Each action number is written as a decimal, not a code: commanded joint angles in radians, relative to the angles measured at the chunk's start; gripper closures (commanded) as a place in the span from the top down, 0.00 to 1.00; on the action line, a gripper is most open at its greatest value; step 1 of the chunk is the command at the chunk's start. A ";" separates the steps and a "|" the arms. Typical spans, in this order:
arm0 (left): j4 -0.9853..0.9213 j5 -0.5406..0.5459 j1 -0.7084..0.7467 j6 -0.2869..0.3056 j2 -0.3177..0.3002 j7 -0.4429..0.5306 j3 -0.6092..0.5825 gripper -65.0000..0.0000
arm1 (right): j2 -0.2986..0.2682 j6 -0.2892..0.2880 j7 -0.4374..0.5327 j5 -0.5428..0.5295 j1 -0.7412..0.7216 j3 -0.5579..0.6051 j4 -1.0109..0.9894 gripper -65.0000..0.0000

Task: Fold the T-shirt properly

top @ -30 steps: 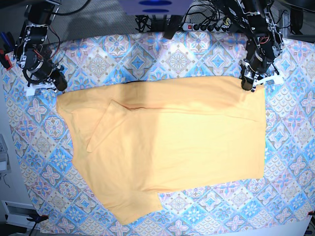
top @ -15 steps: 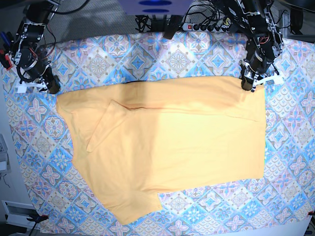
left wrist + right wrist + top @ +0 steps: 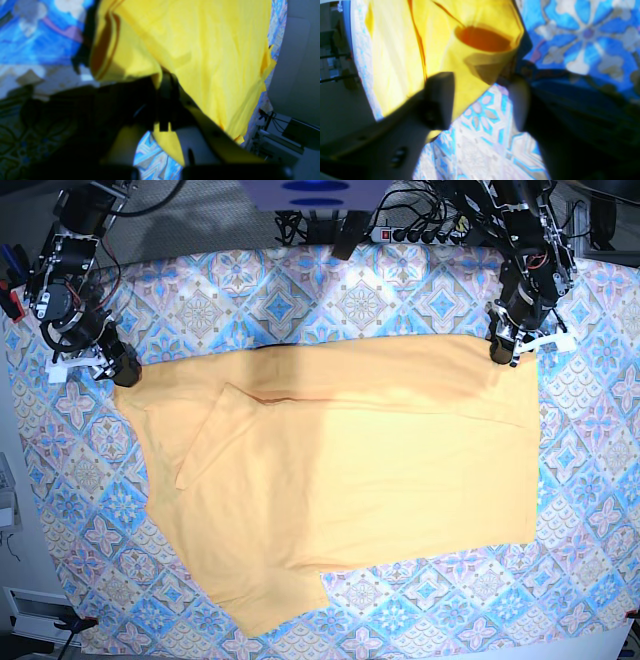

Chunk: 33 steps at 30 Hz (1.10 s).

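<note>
Shirt (image 3: 340, 480) is lying spread out flat on the patterned tablecloth (image 3: 360, 300), one sleeve folded in over the body. Left gripper (image 3: 503, 350) is clamped onto its top corner, while the right gripper (image 3: 482, 100) sits at the other top corner with fingers (image 3: 440, 97) spread, holding nothing.
</note>
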State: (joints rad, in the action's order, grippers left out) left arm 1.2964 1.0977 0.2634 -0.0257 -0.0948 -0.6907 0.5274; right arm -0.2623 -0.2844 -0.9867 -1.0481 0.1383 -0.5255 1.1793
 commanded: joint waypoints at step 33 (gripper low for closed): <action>-0.001 -0.031 0.003 -0.027 -0.003 -0.013 -0.003 0.00 | 0.010 -0.008 0.018 -0.005 -0.107 0.046 -0.112 0.53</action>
State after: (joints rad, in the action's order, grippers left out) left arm 1.2964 1.0977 0.2634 -0.0257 -0.0944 -0.6876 0.5274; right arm -0.2405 -0.2905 -0.9646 -1.0519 0.0368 -0.4786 1.0595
